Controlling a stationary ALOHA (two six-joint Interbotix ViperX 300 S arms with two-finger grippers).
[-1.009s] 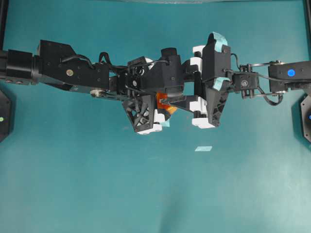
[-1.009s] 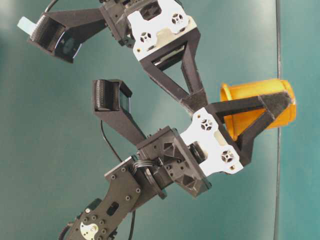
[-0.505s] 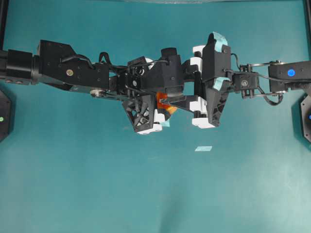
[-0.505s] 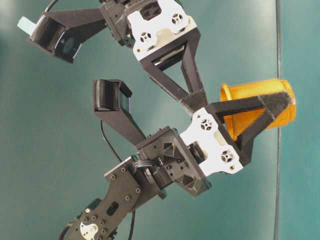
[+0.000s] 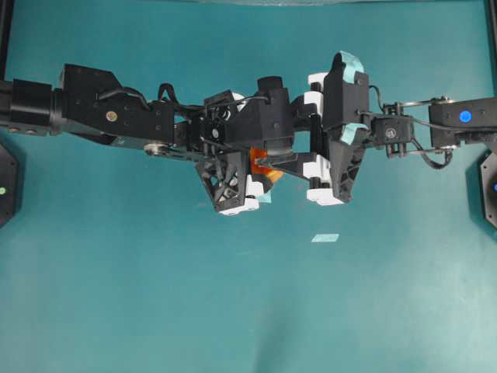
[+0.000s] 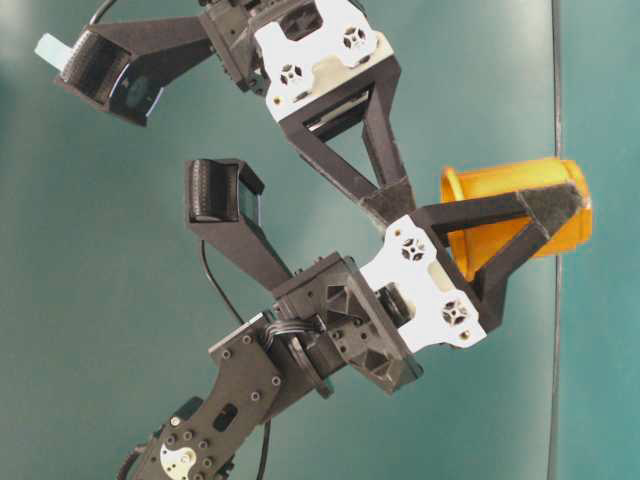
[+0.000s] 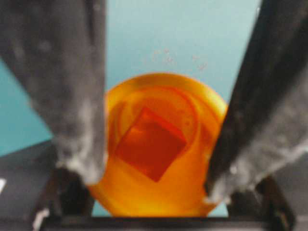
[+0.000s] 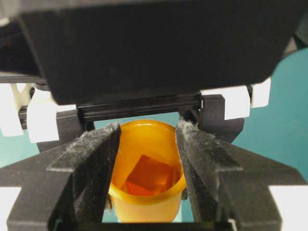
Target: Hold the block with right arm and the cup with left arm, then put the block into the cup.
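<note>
The orange cup (image 6: 510, 178) hangs above the table, pinched from both sides by my left gripper (image 6: 550, 212); one lattice finger crosses its near wall and the other is behind it. The small orange block (image 7: 151, 144) lies tilted on the cup's floor, also visible as the block (image 8: 151, 175) in the right wrist view. My right gripper (image 8: 148, 128) stands open just over the cup's mouth, its padded fingers (image 8: 96, 159) on either side of the rim and holding nothing. From overhead only a sliver of the cup (image 5: 258, 161) shows between the two grippers.
A small pale tape scrap (image 5: 325, 238) lies on the teal table in front of the grippers. Black arm bases sit at the left edge (image 5: 6, 186) and the right edge (image 5: 489, 190). Both arms meet over the table's middle.
</note>
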